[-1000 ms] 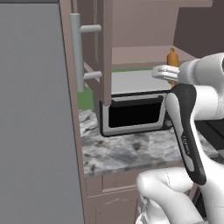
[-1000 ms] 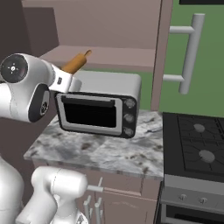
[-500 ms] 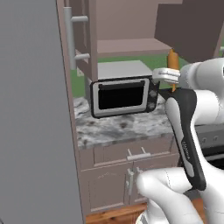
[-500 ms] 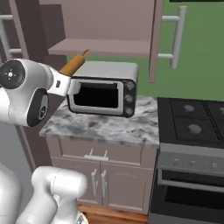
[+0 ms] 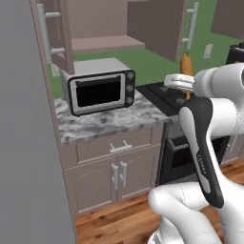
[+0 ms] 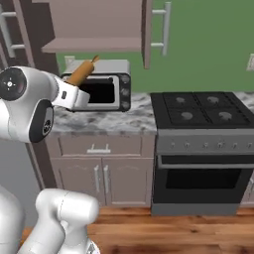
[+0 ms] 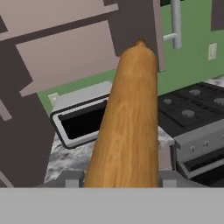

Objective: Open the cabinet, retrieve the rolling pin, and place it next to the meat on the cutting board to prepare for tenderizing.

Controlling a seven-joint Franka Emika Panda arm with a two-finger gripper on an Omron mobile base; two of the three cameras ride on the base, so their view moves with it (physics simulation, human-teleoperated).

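Clearly, the rolling pin (image 7: 129, 127) is being gripped by the hand (image 6: 74, 96), carried in the air in front of the open cabinet (image 6: 94, 25). Being stiff, smooth wood, it is probably best clamped around its thick middle.

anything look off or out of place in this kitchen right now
Both cabinet doors hang wide open over the toaster oven, the shelf bare. The hand grips the rolling pin, which juts up at a slant in mid-air. Nothing looks spilled or damaged on the counter or stove.
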